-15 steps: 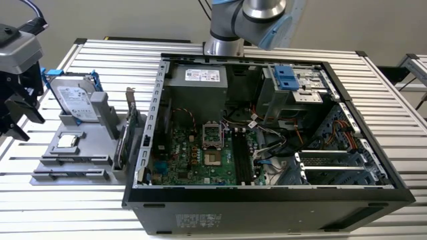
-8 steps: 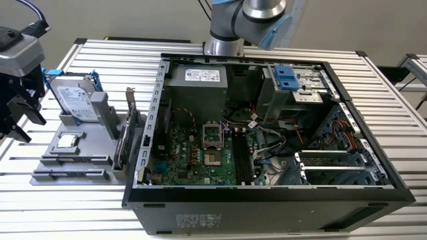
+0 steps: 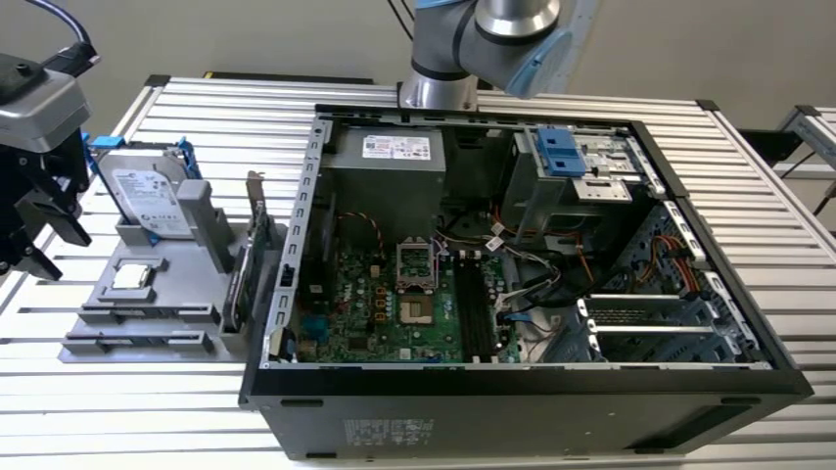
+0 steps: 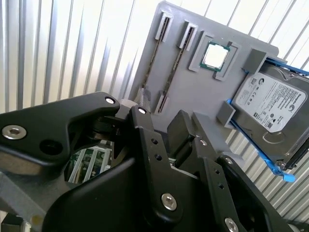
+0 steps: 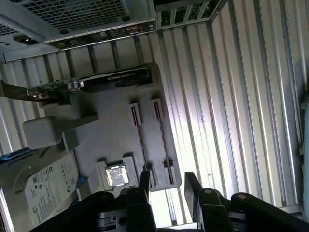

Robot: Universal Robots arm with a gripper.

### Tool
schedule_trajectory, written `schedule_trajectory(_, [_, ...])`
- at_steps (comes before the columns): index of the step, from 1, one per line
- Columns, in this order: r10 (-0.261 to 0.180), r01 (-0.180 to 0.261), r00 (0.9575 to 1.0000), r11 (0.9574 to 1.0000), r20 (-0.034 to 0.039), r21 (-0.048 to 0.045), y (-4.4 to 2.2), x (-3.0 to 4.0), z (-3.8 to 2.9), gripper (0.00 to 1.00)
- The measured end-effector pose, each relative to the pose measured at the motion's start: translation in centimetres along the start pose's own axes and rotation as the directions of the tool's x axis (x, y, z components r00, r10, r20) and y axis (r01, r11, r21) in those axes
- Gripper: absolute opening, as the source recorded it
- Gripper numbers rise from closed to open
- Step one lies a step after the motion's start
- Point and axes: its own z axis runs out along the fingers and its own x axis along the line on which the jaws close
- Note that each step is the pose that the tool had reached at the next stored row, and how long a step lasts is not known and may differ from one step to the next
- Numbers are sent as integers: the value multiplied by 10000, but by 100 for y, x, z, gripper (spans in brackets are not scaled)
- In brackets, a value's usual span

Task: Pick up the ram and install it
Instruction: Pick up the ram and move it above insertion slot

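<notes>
Tool [image 5: 168,186] hovers with fingers apart and nothing in it, at the edge of the grey holder tray [image 5: 111,142]. The ram [image 5: 161,140] stands on edge in that tray, beside the CPU [image 5: 116,175], with its long axis pointing pretty much at the tool's gap.

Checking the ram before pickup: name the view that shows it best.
The second wrist view: the ram stands edge-on in the grey tray, most of its length in sight. The first wrist view shows it as thinner dark lines. In the exterior view I cannot make it out on the tray.
</notes>
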Motion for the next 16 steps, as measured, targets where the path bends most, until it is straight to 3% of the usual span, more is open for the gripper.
schedule_trajectory(16, [0, 0, 10000, 10000, 0, 0, 3, -1, 73, 100])
